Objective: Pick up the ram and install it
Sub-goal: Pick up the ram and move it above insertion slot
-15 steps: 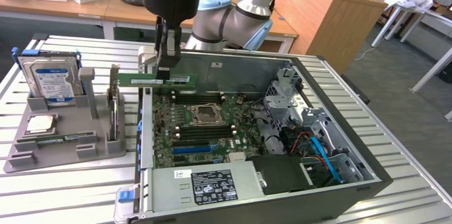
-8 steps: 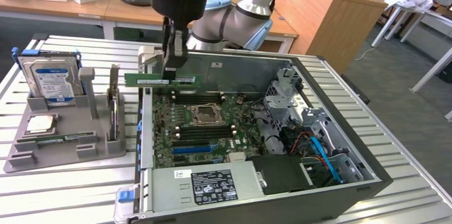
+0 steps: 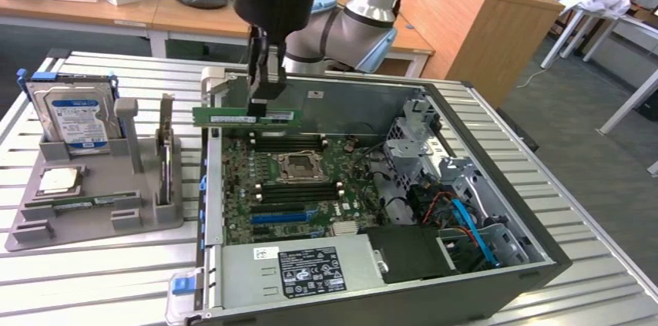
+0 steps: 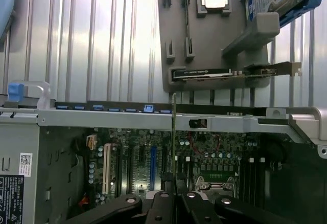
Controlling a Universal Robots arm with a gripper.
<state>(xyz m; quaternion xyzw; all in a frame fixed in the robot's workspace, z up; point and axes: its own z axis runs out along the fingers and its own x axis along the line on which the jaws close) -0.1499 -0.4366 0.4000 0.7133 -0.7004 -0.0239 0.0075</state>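
Okay, I'm holding the ram (image 3: 221, 115) over the open computer case (image 3: 535, 241), jaws pinched almost together on it.

I'm watching the gripper (image 3: 265, 99) clamping the green stick by its upper edge. The stick is hanging level, long edge down, above the far end of the motherboard (image 3: 273, 187). Through the wrist view I'm seeing the ram (image 4: 174, 132) edge-on, rising as a thin line from between the fingers (image 4: 159, 206). On the exterior view's left, the grey holder (image 3: 92, 226) is carrying a second stick (image 3: 82, 203), the hard drive (image 3: 74, 118) and the processor chip (image 3: 58, 180).
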